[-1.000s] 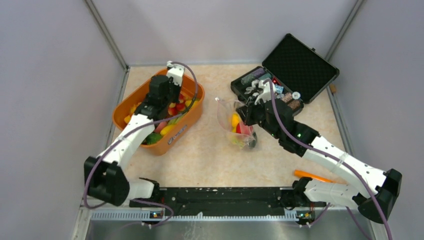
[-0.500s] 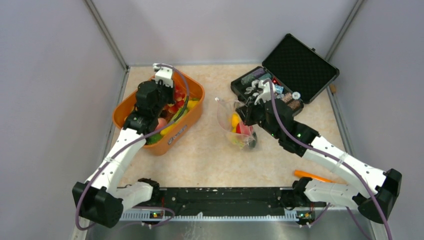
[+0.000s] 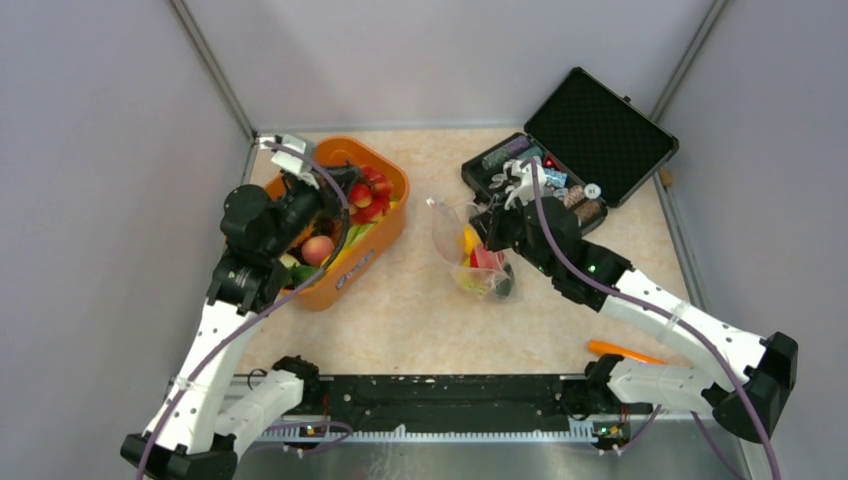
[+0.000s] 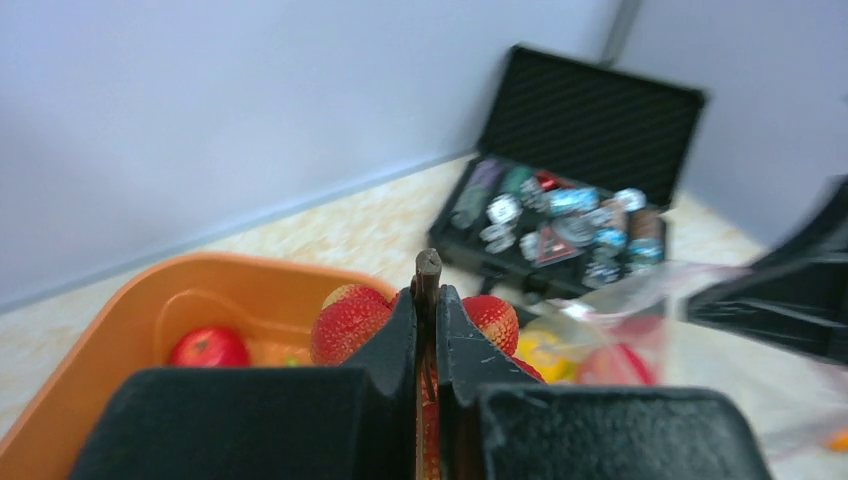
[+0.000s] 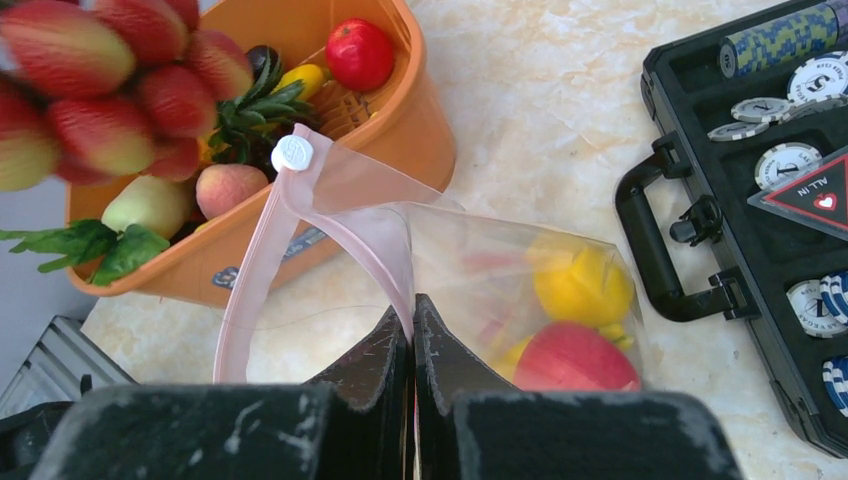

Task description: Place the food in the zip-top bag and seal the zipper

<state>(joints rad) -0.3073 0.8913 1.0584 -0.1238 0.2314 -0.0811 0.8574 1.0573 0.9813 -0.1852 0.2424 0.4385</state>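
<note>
My left gripper (image 4: 427, 295) is shut on the brown stem of a red cherry cluster (image 4: 350, 320) and holds it above the orange basket (image 3: 372, 250). In the top view the gripper (image 3: 338, 196) sits over the basket with the cluster (image 3: 368, 195) hanging from it. The cluster also shows in the right wrist view (image 5: 110, 90). My right gripper (image 5: 412, 305) is shut on the pink zipper (image 5: 345, 225) of the clear zip-top bag (image 3: 478, 262) and holds its mouth up and open. The bag holds a yellow piece (image 5: 583, 283) and a red apple (image 5: 575, 358).
The basket holds more food: a red apple (image 5: 358, 52), a peach-coloured fruit (image 5: 228, 187) and green leaves. An open black case (image 3: 600, 130) of chips stands at the back right, close behind the bag. An orange object (image 3: 625, 352) lies by the right arm's base.
My left arm has risen and drawn back to the left, lifting the red cluster out of the basket's pile. The right gripper and the bag have barely moved.
</note>
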